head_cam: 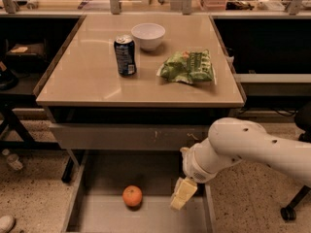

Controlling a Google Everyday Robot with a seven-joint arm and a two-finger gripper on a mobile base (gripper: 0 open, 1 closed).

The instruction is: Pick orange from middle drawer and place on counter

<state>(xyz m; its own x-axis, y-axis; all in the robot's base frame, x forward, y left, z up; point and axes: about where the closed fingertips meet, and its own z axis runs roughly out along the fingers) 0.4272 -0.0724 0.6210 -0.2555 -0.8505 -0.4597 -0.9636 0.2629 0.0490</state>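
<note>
The orange (pixel 132 196) lies on the floor of the open middle drawer (pixel 146 217), left of centre. My gripper (pixel 181 196) hangs over the drawer's right part, about a hand's width to the right of the orange and apart from it. Its pale fingers (pixel 179 198) point down and to the left. The white arm comes in from the right edge. The beige counter (pixel 97 76) lies above the drawer.
On the counter stand a dark soda can (pixel 125 55), a white bowl (pixel 148 35) and a green chip bag (pixel 188 66). A grey drawer front (pixel 126 136) with scratch marks sits just above the open drawer. A chair base (pixel 291 208) is at right.
</note>
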